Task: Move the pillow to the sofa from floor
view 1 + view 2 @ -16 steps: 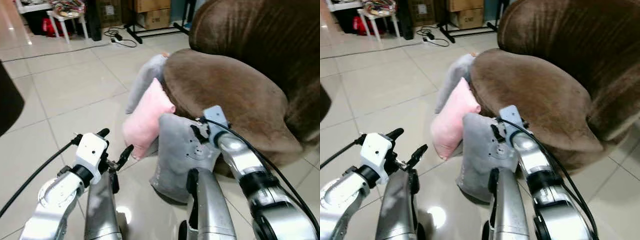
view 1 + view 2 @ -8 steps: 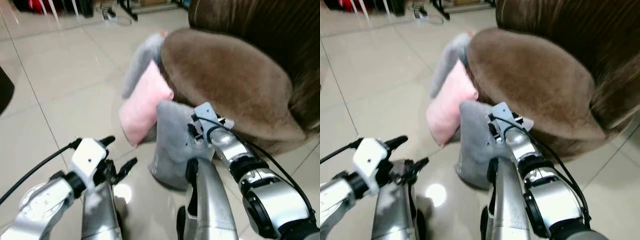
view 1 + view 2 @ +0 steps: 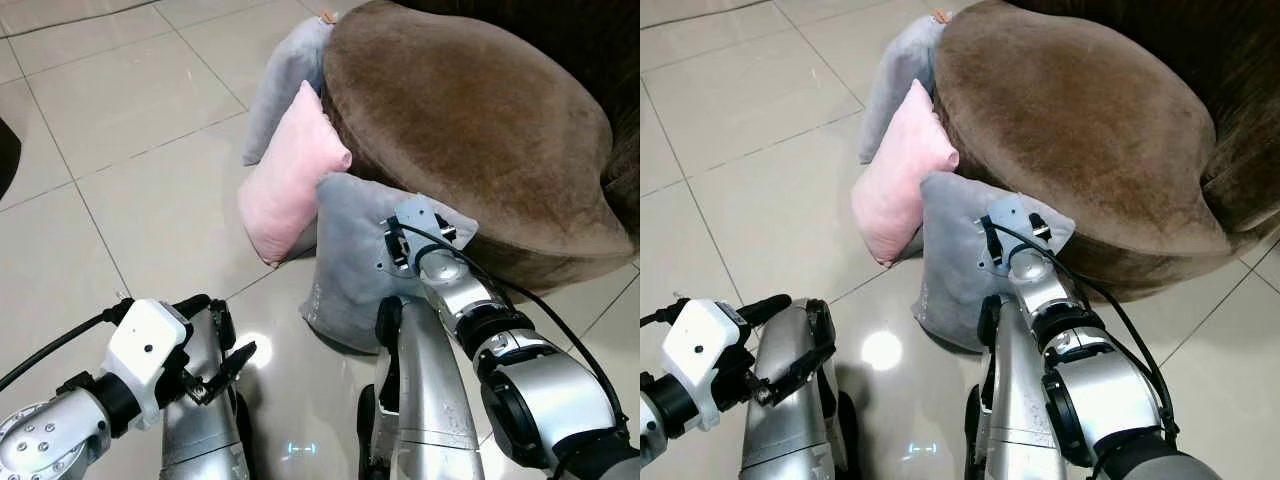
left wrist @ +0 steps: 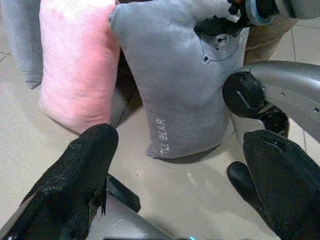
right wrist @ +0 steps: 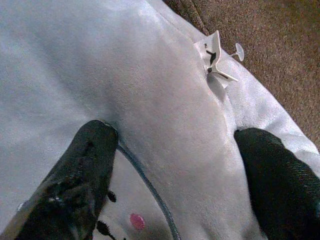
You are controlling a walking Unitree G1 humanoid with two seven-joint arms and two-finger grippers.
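Right gripper [image 5: 175, 150] spread wide, pressed against grey pillow [image 3: 350, 270] leaning on brown sofa [image 3: 470, 120]. Left gripper [image 4: 180, 165] spread too, low over floor [image 3: 130, 180]. Pink pillow [image 3: 290, 180] beside.

Tiled floor [image 3: 120, 170]: grey pillow [image 3: 350, 270], pink pillow [image 3: 285, 190] (upright), brown sofa [image 3: 470, 130]

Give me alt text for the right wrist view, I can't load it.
Two open black fingers press against the grey pillow, one on each side of a broad stretch of fabric. A small white plastic tag sits near the pillow's edge, with the brown sofa beyond.
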